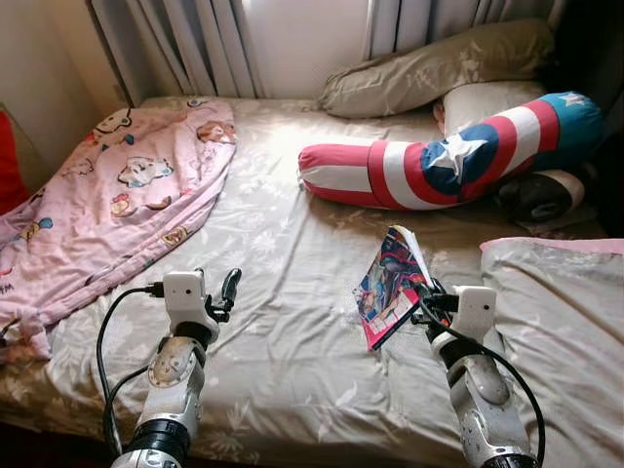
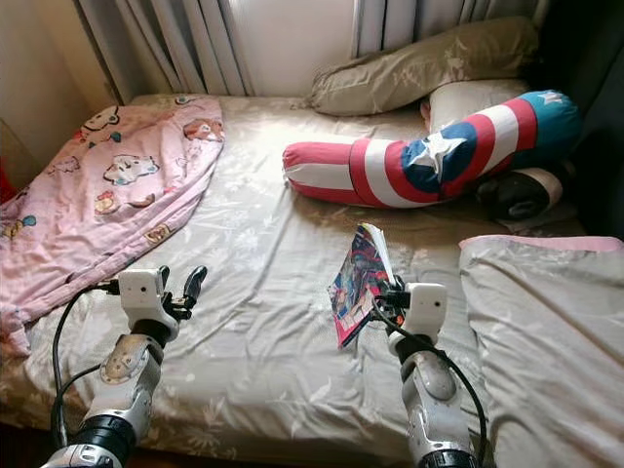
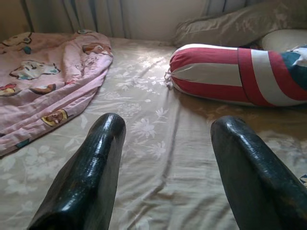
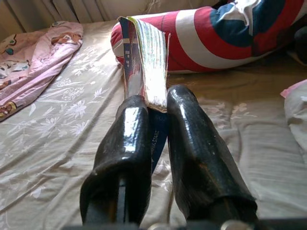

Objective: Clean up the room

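Bedding and curtains around the bed

Grey pleated curtains (image 1: 195,44) hang behind the headboard end, flanking a pale window panel (image 1: 302,44). An olive floral pillow (image 1: 439,63) leans against them (a second, cream pillow (image 1: 483,102) lies just below it), and a dark round cushion (image 1: 541,195) sits at the far right.

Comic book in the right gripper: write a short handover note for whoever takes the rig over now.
Right gripper: shut on the comic book, held on edge above the bed sheet.
Left gripper: open, holding nothing, above the sheet.
On the bed: pink blanket bunched on the robot's left, striped shield bolster and pillows at the far end.
Done: book picked up.
Left: put the book away; probably tidy the blanket.
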You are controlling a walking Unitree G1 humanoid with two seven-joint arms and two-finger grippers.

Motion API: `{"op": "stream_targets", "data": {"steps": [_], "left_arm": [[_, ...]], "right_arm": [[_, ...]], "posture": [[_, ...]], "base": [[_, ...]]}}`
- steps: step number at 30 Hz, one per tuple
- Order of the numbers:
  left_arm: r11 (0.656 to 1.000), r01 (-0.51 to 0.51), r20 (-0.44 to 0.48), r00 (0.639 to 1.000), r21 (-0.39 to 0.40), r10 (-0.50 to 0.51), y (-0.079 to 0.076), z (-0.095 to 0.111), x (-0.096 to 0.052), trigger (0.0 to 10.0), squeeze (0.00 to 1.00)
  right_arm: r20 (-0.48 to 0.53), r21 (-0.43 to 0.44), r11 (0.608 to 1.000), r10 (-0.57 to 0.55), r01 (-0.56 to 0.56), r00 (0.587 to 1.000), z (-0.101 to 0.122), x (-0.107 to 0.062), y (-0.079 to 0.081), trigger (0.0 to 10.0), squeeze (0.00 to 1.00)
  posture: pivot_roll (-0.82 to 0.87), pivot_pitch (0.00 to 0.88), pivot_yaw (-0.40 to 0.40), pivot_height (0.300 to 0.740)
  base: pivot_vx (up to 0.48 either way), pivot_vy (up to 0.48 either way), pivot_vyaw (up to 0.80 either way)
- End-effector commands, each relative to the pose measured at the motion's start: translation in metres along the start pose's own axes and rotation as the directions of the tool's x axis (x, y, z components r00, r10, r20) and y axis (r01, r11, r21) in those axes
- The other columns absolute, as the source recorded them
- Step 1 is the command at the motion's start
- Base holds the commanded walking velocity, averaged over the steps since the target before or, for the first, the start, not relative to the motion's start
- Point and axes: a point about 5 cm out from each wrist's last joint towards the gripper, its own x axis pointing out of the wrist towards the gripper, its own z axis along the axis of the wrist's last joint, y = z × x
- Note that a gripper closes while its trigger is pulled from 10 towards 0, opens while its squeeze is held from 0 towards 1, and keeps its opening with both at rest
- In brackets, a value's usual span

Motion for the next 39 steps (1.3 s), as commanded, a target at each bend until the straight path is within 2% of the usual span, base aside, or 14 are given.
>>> {"op": "stream_targets", "data": {"steps": [1,7,10,11,26,39], "left_arm": [[1.0,-0.014,-0.011,1.0,-0.008,0.014,0.0037,-0.0011,-0.0011,10.0,0.0],[1.0,-0.015,-0.006,1.0,-0.007,0.015,0.0036,0.0003,-0.0002,10.0,0.0],[1.0,-0.02,-0.005,1.0,-0.006,0.02,0.005,0.0008,-0.0002,10.0,0.0],[1.0,-0.02,-0.005,1.0,-0.005,0.02,0.0055,0.0009,-0.0003,10.0,0.0],[1.0,-0.023,0.0,1.0,-0.001,0.023,0.006,0.0027,0.0006,10.0,0.0],[1.0,-0.018,0.005,1.0,0.001,0.018,0.0049,0.0042,0.0015,10.0,0.0]], "right_arm": [[0.079,-0.003,1.0,0.015,-0.015,0.997,0.0151,0.0053,0.0059,10.0,0.0],[0.052,-0.025,1.0,0.0,0.001,0.999,0.0136,0.0093,0.0066,10.0,0.0],[0.065,0.0,1.0,-0.008,0.008,0.998,0.0145,0.0097,0.0066,10.0,0.0],[0.081,0.02,1.0,-0.013,0.012,0.997,0.0157,0.0091,0.0062,10.0,0.0],[0.064,0.011,0.999,-0.032,0.032,0.997,0.0142,0.0108,0.0051,10.0,0.0],[0.078,0.062,0.997,-0.048,0.044,0.996,0.0144,0.0126,0.004,10.0,0.0]], "posture": [[0.0,0.071,0.05,0.676],[0.01,0.075,0.051,0.676],[0.01,0.078,0.051,0.657],[0.01,0.079,0.051,0.657],[0.01,0.076,0.053,0.657],[0.02,0.077,0.054,0.657]], "base": [[0.0,0.0,0.0],[0.0,0.0,0.0],[0.0,0.0,0.0],[0.0,0.0,0.0],[0.0,0.0,0.0],[0.0,0.0,0.0]]}}
